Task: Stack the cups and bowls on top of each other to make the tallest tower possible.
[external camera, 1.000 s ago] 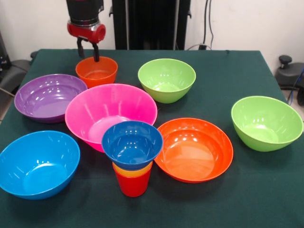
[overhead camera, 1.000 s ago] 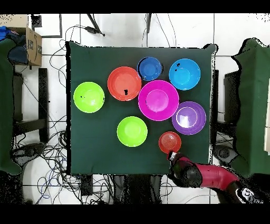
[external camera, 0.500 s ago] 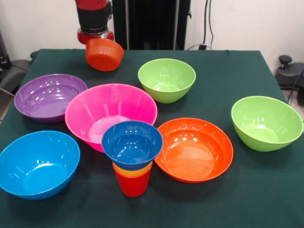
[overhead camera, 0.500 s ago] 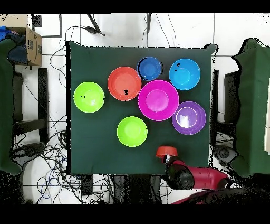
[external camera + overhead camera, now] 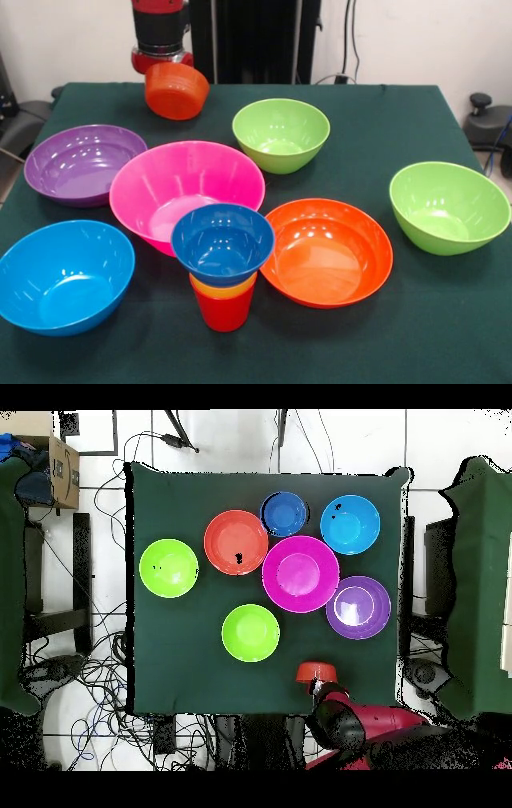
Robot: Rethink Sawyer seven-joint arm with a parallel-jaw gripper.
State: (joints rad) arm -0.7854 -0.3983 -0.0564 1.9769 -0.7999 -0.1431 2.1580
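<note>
My gripper is open at the small orange-red bowl, which is tilted, low at the table's far left edge. Both also show in the overhead view: the gripper and the bowl, at the table's bottom edge. The tower stands near the front: a red cup lowest, an orange cup in it, and a small blue bowl on top. From overhead only the blue bowl shows.
On the green table stand a pink bowl, a purple bowl, a light blue bowl, a large orange-red bowl and two lime green bowls.
The gripper went down at the small orange-red bowl and drew it back toward the robot's base, tilting it. In the last half second it hardly moved.
</note>
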